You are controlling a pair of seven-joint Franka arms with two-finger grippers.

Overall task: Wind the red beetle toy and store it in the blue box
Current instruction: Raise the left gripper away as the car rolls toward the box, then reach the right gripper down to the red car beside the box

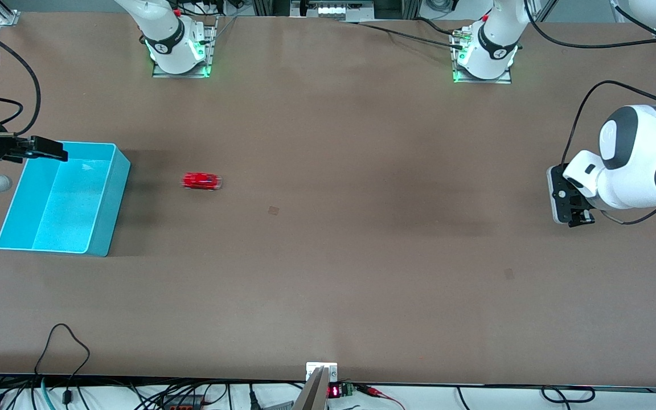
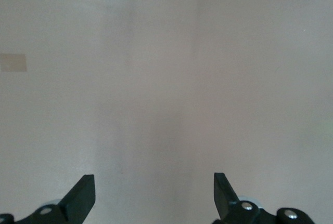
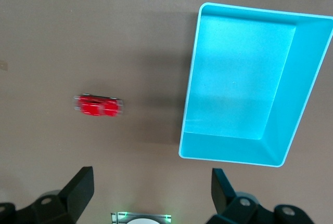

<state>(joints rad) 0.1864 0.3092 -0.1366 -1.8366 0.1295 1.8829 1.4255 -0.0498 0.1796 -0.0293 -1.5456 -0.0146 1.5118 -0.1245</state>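
While both arms wait, the red beetle toy (image 1: 201, 181) rolls across the bench (image 1: 328, 256) beside the empty blue box (image 1: 65, 196) at the right arm's end, right gripper (image 1: 43, 148) open over the box's rim, left gripper (image 1: 572, 206) open over the left arm's edge.

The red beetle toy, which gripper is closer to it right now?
Right. The right gripper hangs open over the blue box, which sits beside the toy. The left gripper waits open at the left arm's end of the table, well away.
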